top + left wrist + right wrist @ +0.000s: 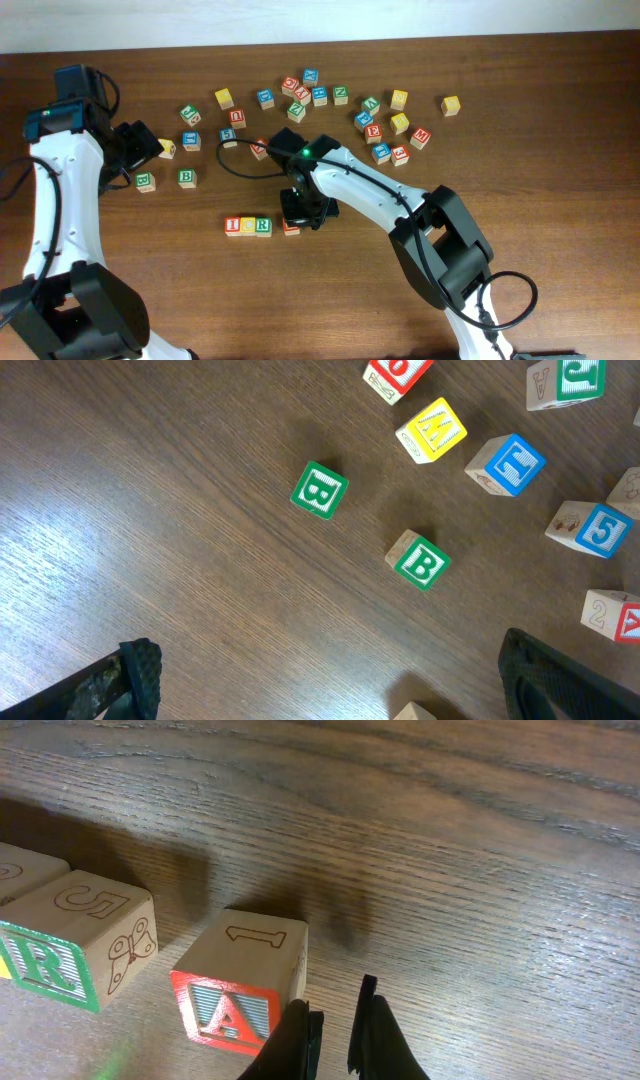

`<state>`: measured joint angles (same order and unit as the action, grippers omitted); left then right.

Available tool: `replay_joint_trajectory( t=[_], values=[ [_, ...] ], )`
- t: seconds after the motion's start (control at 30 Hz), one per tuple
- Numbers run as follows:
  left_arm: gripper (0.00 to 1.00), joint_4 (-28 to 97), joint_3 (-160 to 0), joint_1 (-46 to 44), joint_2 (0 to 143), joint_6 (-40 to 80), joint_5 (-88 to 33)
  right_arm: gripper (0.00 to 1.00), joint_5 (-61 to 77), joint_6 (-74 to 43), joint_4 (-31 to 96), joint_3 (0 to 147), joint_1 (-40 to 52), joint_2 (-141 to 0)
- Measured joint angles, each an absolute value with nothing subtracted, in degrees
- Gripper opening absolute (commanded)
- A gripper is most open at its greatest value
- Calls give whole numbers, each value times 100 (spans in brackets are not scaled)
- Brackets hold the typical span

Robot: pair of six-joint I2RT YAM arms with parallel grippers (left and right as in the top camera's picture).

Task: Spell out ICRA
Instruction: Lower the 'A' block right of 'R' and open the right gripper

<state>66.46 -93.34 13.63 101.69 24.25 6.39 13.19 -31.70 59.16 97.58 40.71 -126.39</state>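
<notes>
The right gripper (337, 1002) sits lowest, at the A block's right side. Its jaws are drawn close together with nothing between them, and the left fingertip (304, 1020) is just off the A block's lower right corner. I cannot tell whether it touches.

The A block (238, 990) stands flat on the tabletop (480, 870). Its red-framed letter face is turned toward the wrist camera and a "1" is on one side.

To the A block's left is the R block (70, 940), near it but with a strip of bare wood between the two. It shows a green letter face, a "5" on one side and a butterfly on the side facing the A block.

From overhead, the C block (247, 226) and the I block (232, 226) continue left of the A block beyond the R block. These three sit side by side in one row. The A block lies in line with them but apart, partly covered by the right gripper.

Farther out, left of and beyond the A block, the left gripper (328, 660) hangs above the tabletop with its jaws spread wide and empty. Two green B blocks (320, 490) lie under its camera.

Farthest from the A block, loose blocks (372, 131) lie scattered across the far side of the tabletop.
</notes>
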Motion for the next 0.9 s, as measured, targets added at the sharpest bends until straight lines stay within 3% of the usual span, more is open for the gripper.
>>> replay_joint_trajectory(
  t=[0.37,0.9],
  values=[
    [99,6646,-9334,1363,10169,2427,637,7,648,-3173,5957,9758,4071,-12639],
    [99,6646,-9334,1363,10169,2427,639,5,1540,-3168,5957,9758,4125,-12639]
  ],
)
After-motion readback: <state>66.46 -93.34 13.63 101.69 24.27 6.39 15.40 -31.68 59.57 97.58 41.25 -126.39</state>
